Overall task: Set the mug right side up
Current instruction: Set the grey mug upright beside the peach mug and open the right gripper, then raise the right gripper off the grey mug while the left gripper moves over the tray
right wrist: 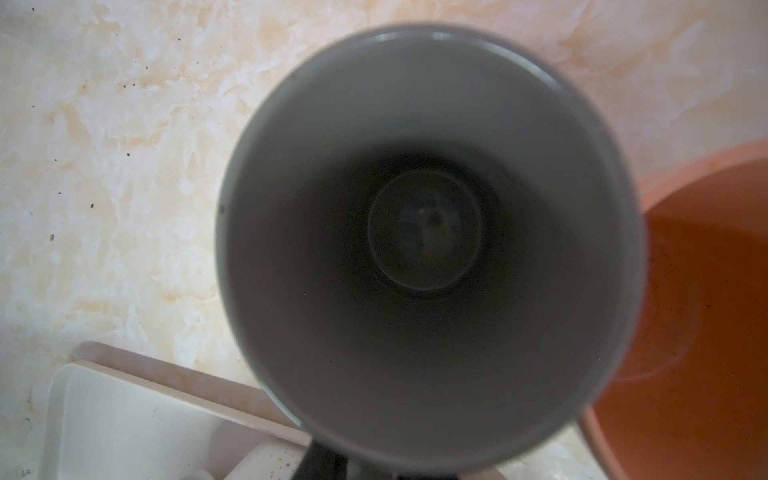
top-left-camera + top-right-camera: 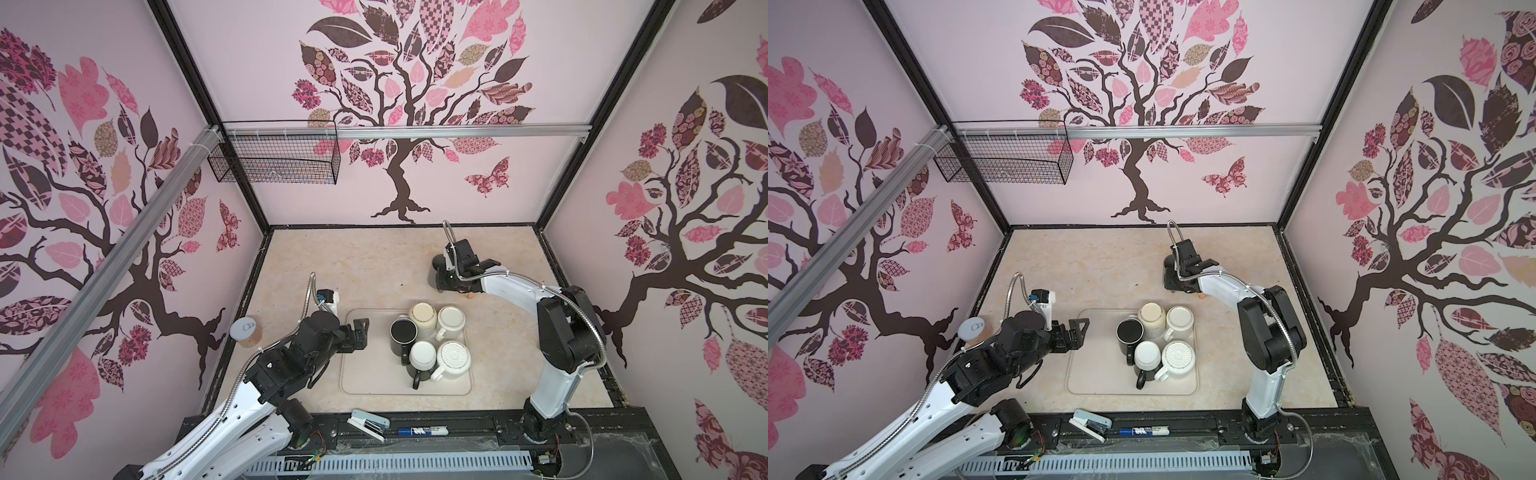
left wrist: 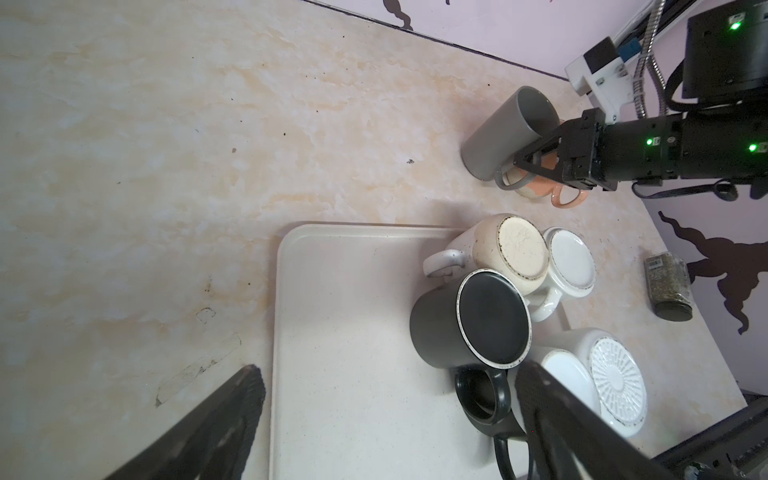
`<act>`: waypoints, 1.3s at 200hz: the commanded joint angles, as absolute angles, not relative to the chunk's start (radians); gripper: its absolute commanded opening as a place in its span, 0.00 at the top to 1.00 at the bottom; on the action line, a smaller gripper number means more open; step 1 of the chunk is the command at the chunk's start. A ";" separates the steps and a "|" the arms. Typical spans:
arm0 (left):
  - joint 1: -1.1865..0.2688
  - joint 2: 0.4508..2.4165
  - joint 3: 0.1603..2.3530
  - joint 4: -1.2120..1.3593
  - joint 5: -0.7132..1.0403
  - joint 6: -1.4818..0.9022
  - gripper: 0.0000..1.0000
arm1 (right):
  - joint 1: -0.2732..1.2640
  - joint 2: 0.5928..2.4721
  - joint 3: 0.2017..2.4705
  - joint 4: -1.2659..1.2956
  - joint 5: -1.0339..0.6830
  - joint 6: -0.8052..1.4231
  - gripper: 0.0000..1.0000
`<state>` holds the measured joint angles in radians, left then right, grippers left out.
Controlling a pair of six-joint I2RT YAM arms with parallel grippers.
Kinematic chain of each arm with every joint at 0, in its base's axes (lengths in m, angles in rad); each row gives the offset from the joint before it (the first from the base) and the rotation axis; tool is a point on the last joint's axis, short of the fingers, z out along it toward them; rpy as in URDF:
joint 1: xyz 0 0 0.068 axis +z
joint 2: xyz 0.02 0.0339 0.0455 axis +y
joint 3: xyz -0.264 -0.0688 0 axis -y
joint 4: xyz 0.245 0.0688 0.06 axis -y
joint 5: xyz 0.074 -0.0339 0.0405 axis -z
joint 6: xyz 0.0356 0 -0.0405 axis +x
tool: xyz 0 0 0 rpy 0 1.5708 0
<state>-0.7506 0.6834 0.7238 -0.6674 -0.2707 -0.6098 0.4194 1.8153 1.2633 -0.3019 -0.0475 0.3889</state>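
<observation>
My right end effector (image 3: 524, 160) was closed, and from the left wrist view it looked clamped on the handle of the grey mug (image 3: 498, 133). Its own wrist view showed only a bit of the jaws, under the mug's rim. That mug stood on the bench (image 2: 332, 266) just beyond the far edge of the tray (image 2: 361, 374), long axis vertical, mouth up. The right wrist camera looked straight down its bore to the bottom. An orange mug (image 3: 569, 197) sat just beside it, on the handle side.

I judged the turn itself done — what remained was letting go and backing off the handle without nudging the orange neighbour.

My left end effector (image 2: 360, 332) hung over the tray's left edge with jaws wide apart, holding nothing. Five other mugs sat base-up on the tray. Of these, the black mug (image 2: 404, 332) was nearest the left arm, lying straight ahead of its open jaws.
</observation>
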 commanded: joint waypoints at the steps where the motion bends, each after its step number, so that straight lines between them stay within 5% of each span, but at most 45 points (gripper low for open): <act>1: -0.746 0.678 0.706 -0.674 -0.317 -0.633 0.03 | 0.416 1.763 1.275 -0.222 -0.015 0.375 1.00; 32: -0.746 0.682 0.694 -0.679 -0.310 -0.641 0.03 | 0.416 1.768 1.268 -0.221 -0.010 0.392 1.00; 114: -0.746 0.723 0.675 -0.670 -0.278 -0.657 0.03 | 0.417 1.757 1.253 -0.235 0.000 0.427 0.66; 175: -0.746 0.721 0.674 -0.672 -0.292 -0.696 0.03 | 0.419 1.677 1.233 -0.250 0.009 0.448 0.52; 245: -0.733 0.610 0.594 -0.650 -0.332 -0.801 0.03 | 0.425 1.446 1.118 -0.198 0.049 0.439 0.01; 260: -0.696 0.619 0.589 -0.655 -0.259 -0.818 0.03 | 0.431 1.389 1.089 -0.179 0.033 0.441 0.00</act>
<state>-0.7353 0.6182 0.6224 -0.6674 -0.3073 -0.7715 0.4229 1.4902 1.1194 -0.2173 0.0303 0.4446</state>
